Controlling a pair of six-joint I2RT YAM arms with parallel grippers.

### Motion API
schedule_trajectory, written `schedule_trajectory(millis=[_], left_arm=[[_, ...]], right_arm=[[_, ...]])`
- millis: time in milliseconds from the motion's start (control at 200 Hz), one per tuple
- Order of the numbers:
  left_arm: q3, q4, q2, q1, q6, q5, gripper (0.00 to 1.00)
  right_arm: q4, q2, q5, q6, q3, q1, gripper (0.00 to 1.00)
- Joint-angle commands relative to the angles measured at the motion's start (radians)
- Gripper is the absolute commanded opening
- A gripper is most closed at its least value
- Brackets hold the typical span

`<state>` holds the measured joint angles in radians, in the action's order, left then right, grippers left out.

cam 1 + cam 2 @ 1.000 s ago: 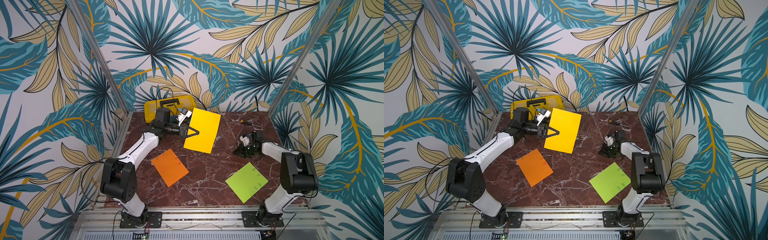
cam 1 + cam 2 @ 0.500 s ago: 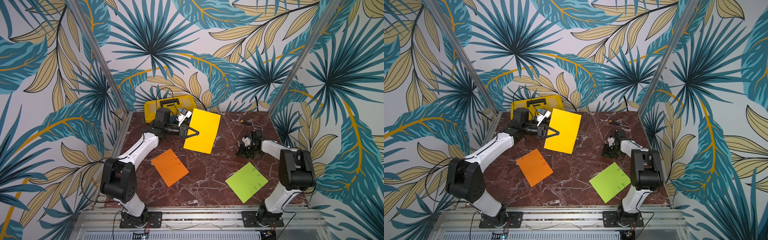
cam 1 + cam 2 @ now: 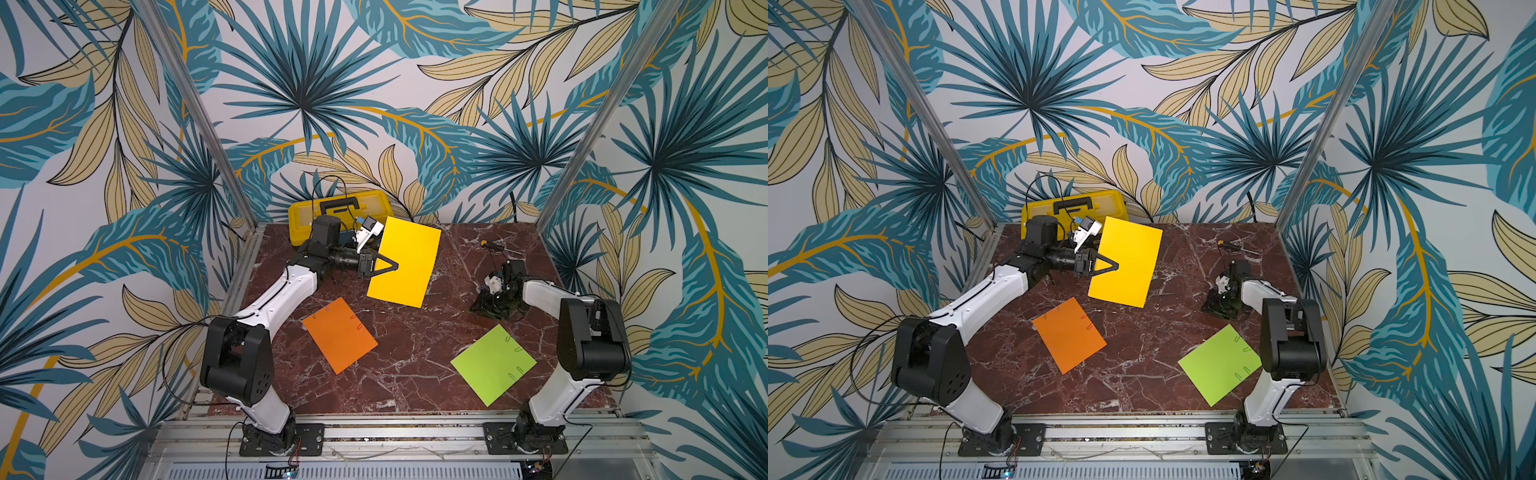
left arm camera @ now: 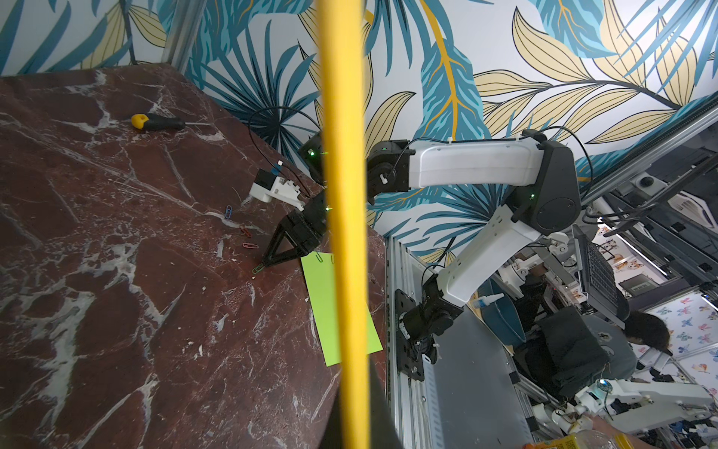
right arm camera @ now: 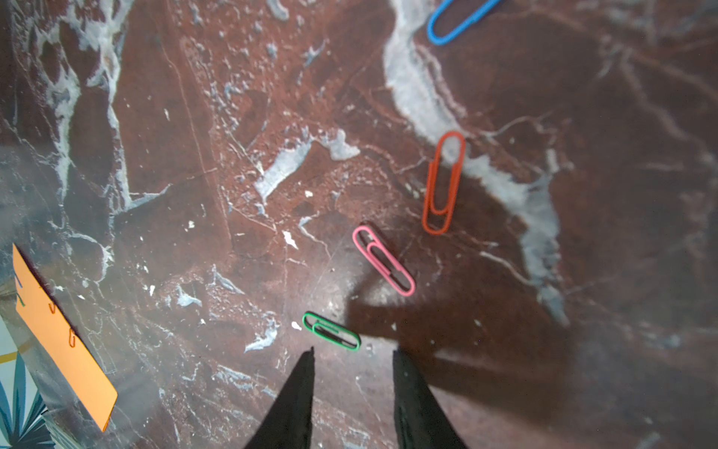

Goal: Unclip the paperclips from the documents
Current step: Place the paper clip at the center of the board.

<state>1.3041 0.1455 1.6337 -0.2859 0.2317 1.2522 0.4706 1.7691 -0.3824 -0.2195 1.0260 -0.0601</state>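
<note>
Documents covered much of the marble surface [image 3: 415,386], and I placed everything from the lime green document [image 3: 492,370], which lay flat near the front. The yellow document [image 3: 405,262] was well apart from it, farther back and to its left, lifted off the surface and tilted. The left gripper [image 3: 392,266] was clamped shut on that sheet's left edge. I could see no clip on its yellow face in either top view. The orange document [image 3: 338,334] lay flat, well to the lime sheet's left, with paperclips [image 3: 353,316] on its far edges.

The right gripper [image 5: 353,350] stood just past the lime sheet's far corner, pointing down at the surface. Its jaws were parted with nothing between them. Off the paper, the green paperclip [image 5: 331,331] lay just ahead of its fingertips. The pink paperclip [image 5: 384,260], red paperclip [image 5: 443,182] and blue paperclip [image 5: 458,19] lay farther out.

I judged the next move turned on the lime sheet, since the right arm was nearer and the left was occupied. From the right gripper the sheet lay back toward that arm's own base. Its clips [image 3: 517,349] sat on the two edges facing that arm, each with its long axis crossing the edge. A pull would therefore have to run outward along the clip. With nothing pinning the sheet, it might slide.
</note>
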Motion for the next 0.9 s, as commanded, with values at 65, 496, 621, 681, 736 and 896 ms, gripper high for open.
schedule_trajectory(millis=[65, 496, 621, 681, 736, 896], left_arm=[[-0.014, -0.017, -0.026, 0.005, -0.019, -0.010, 0.00], [0.023, -0.019, 0.102, 0.004, 0.069, -0.187, 0.00], [0.049, -0.017, 0.163, 0.007, 0.093, -0.248, 0.00], [0.062, -0.015, 0.196, 0.010, 0.108, -0.273, 0.00], [0.073, -0.015, 0.224, 0.012, 0.119, -0.293, 0.00], [0.103, -0.011, 0.300, 0.021, 0.135, -0.331, 0.00]], right_arm=[[0.033, -0.047, -0.009, 0.018, 0.003, -0.004, 0.39], [0.070, -0.272, -0.113, 0.066, -0.010, 0.000, 0.50], [0.088, -0.348, -0.151, 0.067, -0.008, 0.006, 0.55], [0.089, -0.379, -0.163, 0.058, -0.010, 0.009, 0.58], [0.086, -0.404, -0.182, 0.048, -0.014, 0.014, 0.61], [0.088, -0.458, -0.192, 0.021, -0.018, 0.034, 0.72]])
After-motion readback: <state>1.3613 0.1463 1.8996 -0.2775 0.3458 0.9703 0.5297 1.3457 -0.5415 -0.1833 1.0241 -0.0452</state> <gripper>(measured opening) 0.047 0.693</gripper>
